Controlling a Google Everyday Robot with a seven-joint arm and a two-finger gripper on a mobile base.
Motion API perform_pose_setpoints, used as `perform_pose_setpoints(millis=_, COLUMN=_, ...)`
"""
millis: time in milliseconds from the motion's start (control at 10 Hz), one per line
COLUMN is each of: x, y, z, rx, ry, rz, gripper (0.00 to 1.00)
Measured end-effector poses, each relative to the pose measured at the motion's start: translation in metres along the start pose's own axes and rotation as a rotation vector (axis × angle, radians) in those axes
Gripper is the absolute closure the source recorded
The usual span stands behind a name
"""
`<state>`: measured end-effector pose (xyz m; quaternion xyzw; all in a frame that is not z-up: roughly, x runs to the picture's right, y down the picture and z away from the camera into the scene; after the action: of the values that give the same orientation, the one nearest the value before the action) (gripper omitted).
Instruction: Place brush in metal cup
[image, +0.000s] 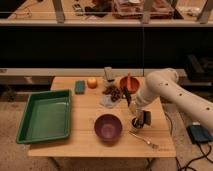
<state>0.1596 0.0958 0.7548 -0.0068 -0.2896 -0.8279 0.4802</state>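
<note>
My gripper hangs from the white arm at the right of the table, well above the metal cup. The small shiny cup stands right of the purple bowl and is partly covered by the gripper. A dark slim shaft rises from the gripper toward the red bowl; it looks like the brush handle. The brush head is hidden behind the gripper and the cup.
A green tray lies at the left. A green sponge, an orange fruit, a grey block, a red bowl, a dark pile and a pale packet sit at the back. A silver fork lies front right.
</note>
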Motion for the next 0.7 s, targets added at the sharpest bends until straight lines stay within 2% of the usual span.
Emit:
perform_pose_setpoints(millis=500, x=-0.046, y=0.011, z=-0.005, rx=0.028, ry=-0.007, rz=-0.006, gripper=1.00)
perform_pose_setpoints(millis=700, x=-0.052, y=0.014, z=-0.005, rx=0.025, ry=-0.006, rz=0.000, gripper=1.00)
